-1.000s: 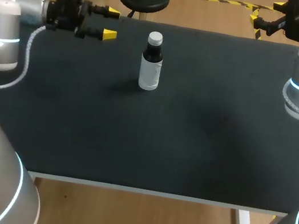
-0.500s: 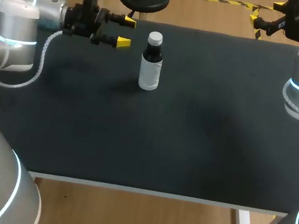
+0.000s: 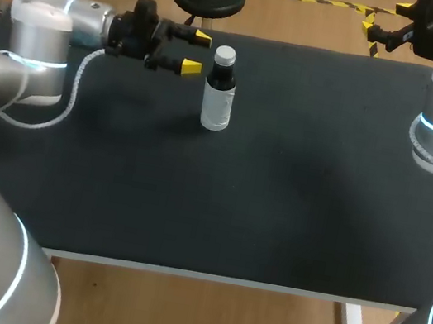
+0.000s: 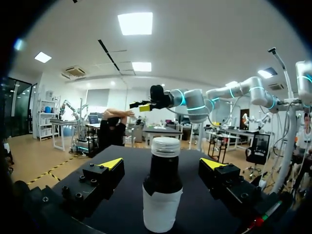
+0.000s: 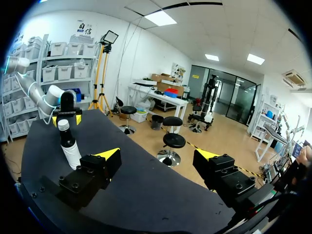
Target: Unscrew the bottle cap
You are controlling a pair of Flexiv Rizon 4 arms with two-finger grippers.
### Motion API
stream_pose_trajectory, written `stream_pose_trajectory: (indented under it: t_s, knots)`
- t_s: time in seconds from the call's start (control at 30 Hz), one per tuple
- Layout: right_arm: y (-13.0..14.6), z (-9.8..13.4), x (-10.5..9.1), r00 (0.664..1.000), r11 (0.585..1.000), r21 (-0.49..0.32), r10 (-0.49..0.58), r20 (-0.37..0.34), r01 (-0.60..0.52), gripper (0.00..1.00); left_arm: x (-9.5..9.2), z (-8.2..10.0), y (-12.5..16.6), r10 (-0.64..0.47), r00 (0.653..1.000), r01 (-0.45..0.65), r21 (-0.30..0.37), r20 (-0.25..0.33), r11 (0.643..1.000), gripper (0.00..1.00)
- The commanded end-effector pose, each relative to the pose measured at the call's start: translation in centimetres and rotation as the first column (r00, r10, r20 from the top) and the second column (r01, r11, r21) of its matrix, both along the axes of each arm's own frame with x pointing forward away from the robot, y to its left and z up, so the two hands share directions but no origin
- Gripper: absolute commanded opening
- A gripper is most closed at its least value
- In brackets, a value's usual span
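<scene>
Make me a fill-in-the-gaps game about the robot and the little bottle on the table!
1. The bottle stands ____ on the black table.
2. Its cap is coloured ____.
3. The left claw is ____, beside the cap and not yet gripping it.
4. The right claw, far from the bottle, holds ____.

Missing words: upright, white, open, nothing.
</scene>
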State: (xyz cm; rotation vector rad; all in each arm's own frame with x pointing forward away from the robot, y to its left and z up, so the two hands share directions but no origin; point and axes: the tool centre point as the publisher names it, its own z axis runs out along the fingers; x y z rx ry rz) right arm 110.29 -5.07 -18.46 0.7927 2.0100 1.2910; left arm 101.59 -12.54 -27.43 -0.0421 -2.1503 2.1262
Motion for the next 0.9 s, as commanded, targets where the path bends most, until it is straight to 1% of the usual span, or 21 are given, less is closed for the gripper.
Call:
stream_pose_trajectory:
  t_s: [0.03, 0.13, 0.17, 0.2, 0.27, 0.3, 0.57, 0.9]
  knots:
    - [0.0, 0.0, 0.1, 1.0, 1.0, 0.001, 0.001, 0.0, -0.001, 1.0, 0.3, -0.7, -0.9, -0.019, 1.0, 0.019, -0.004, 0.007, 1.0, 1.0]
    - [0.0, 0.0, 0.1, 1.0, 1.0, 0.001, 0.001, 0.0, -0.001, 1.0, 0.2, -0.7, -1.4, -0.022, 1.0, 0.022, -0.002, 0.008, 1.0, 1.0]
    - [0.0, 0.0, 0.1, 1.0, 1.0, 0.001, 0.001, 0.0, -0.001, 1.0, 0.2, -0.8, -1.5, -0.022, 1.0, 0.021, 0.008, 0.012, 1.0, 1.0]
    - [0.0, 0.0, 0.1, 1.0, 1.0, 0.001, 0.001, 0.0, -0.001, 1.0, 0.1, -0.8, -1.6, -0.024, 1.0, 0.024, -0.001, 0.008, 1.0, 1.0]
    - [0.0, 0.0, 0.1, 1.0, 1.0, 0.001, 0.001, 0.0, -0.001, 1.0, 0.1, -0.8, -2.0, -0.021, 1.0, 0.021, 0.013, 0.013, 1.0, 1.0]
    - [0.0, 0.0, 0.1, 1.0, 1.0, 0.001, 0.001, 0.0, -0.001, 1.0, 0.1, -0.8, -2.0, -0.024, 1.0, 0.024, 0.003, 0.009, 1.0, 1.0]
    - [0.0, 0.0, 0.1, 1.0, 1.0, 0.001, 0.001, 0.0, -0.001, 1.0, 0.2, -1.0, -3.1, -0.016, 1.0, 0.016, 0.008, 0.017, 1.0, 1.0]
    - [0.0, 0.0, 0.1, 1.0, 1.0, 0.001, 0.001, 0.0, -0.001, 1.0, -0.1, -1.2, -4.3, -0.028, 0.999, 0.028, 0.006, 0.015, 1.0, 1.0]
